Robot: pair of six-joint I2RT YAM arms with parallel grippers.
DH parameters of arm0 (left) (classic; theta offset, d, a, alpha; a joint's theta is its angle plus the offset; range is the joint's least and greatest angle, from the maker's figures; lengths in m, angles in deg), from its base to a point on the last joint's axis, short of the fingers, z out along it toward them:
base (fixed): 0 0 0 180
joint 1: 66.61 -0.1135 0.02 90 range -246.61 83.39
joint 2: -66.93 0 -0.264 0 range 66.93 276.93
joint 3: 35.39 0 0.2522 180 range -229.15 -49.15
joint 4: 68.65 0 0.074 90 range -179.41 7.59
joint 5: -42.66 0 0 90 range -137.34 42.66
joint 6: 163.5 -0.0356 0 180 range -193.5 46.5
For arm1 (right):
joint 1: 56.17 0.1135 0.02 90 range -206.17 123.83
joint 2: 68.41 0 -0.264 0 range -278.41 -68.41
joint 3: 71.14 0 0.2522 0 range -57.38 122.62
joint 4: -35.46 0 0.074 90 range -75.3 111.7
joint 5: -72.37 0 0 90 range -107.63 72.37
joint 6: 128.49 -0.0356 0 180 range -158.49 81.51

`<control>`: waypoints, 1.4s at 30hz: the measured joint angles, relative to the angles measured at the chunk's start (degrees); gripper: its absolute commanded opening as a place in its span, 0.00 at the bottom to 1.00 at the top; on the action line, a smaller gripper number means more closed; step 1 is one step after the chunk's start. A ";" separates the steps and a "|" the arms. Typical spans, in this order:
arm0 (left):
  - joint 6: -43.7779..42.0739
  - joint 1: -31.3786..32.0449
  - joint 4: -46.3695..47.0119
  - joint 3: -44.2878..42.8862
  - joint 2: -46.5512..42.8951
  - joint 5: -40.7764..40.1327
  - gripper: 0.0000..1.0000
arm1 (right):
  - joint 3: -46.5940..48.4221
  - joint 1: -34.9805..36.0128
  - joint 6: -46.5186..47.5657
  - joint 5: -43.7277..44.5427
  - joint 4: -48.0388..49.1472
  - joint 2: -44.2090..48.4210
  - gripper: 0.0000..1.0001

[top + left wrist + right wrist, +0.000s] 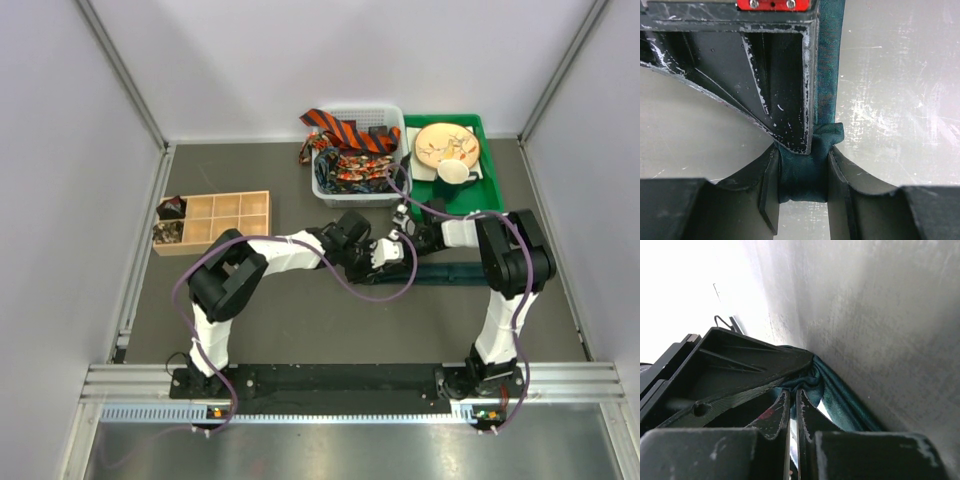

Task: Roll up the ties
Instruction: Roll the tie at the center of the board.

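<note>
**Left wrist view: teal tie bunched in the left jaws, right fingertips meeting it**

Left wrist camera shows the left gripper (802, 172) clamped on a short wad of the dark teal tie (829, 65). The fabric fills the gap between the two fingers. Beyond the wad the tie runs away flat along the table (900, 100) as a narrow strip. A black finger of the right gripper (792, 402) comes in from above and its tip touches the wad.

From the right wrist camera, the right gripper's own fingers are drawn almost together, with only a thin slit between them. Teal folds sit right at their tips. Whether any cloth is pinched in that slit cannot be told.

From overhead, both grippers meet near the middle of the table. The rest of the teal tie stretches out flat to the right, under the right arm's forearm.

At the far edge stands a white basket (322, 186). An orange-and-black striped tie (335, 128) is draped over its back rim and dark patterned ties (355, 168) are heaped inside. Just right of it is a green tray (492, 150) with a plate (447, 145) and a cup (455, 172). A wooden divided box (240, 215) sits well to the left.
</note>
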 measured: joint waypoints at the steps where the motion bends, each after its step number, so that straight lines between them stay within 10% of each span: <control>1: 0.00 0.00 -0.04 -0.02 0.00 -0.04 0.47 | 0.09 0.00 0.20 -0.04 -0.17 -0.09 0.00; 9: 1.90 -1.84 5.29 2.82 -0.42 2.10 0.71 | 0.28 -0.02 1.92 0.28 -1.05 -0.20 0.00; 20: 7.02 -7.82 30.80 17.75 -2.64 15.69 0.77 | 0.70 -0.39 3.76 1.27 -2.62 0.02 0.00; 28: 15.39 -8.24 44.85 18.36 2.64 21.40 0.61 | 0.63 -1.18 5.29 4.24 -4.33 1.60 0.00; 33: 17.51 -7.58 48.46 18.36 4.15 22.10 0.31 | 0.57 -1.88 6.29 8.55 -5.07 2.34 0.00; 42: 10.69 -5.22 34.32 13.46 2.05 15.28 0.20 | 0.24 -2.62 9.27 10.08 -7.21 3.63 0.20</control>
